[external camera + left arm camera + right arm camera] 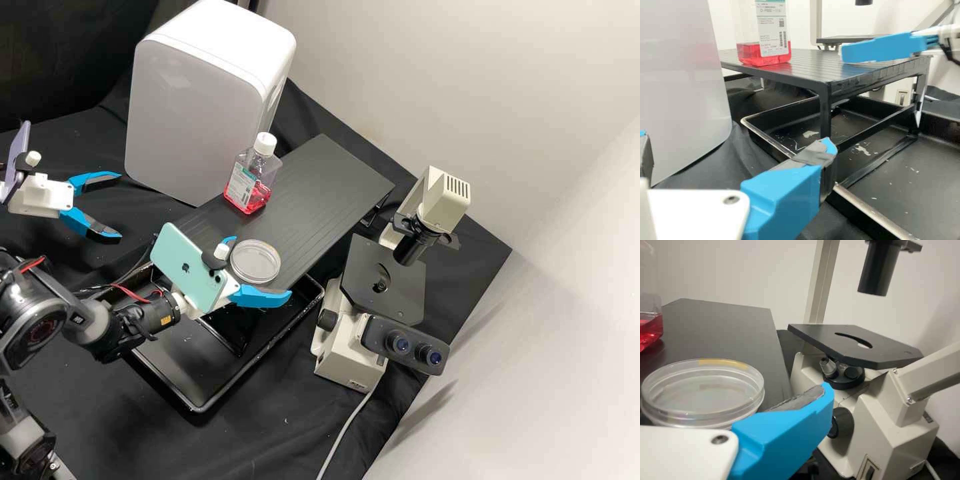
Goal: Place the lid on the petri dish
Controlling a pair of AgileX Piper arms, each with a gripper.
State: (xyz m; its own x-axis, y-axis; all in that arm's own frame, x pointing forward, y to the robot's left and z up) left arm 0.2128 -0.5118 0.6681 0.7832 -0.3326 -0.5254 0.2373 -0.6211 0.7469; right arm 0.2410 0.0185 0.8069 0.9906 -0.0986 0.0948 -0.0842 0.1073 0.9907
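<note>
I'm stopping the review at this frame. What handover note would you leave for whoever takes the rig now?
Left gripper: open, holds nothing, beside the white box, away from the work.
Right gripper: open, one finger on each side of the petri dish. I cannot tell if it touches the dish.
Things: the dish sits at the near end of the black shelf. The red flask stands about midway along the shelf's left edge.
Done: unclear. The dish reads as one clear round piece, so I cannot tell whether it is already covered.
Left: check the cover. If it is seated, probably just draw the right gripper clear without nudging the dish.
</note>
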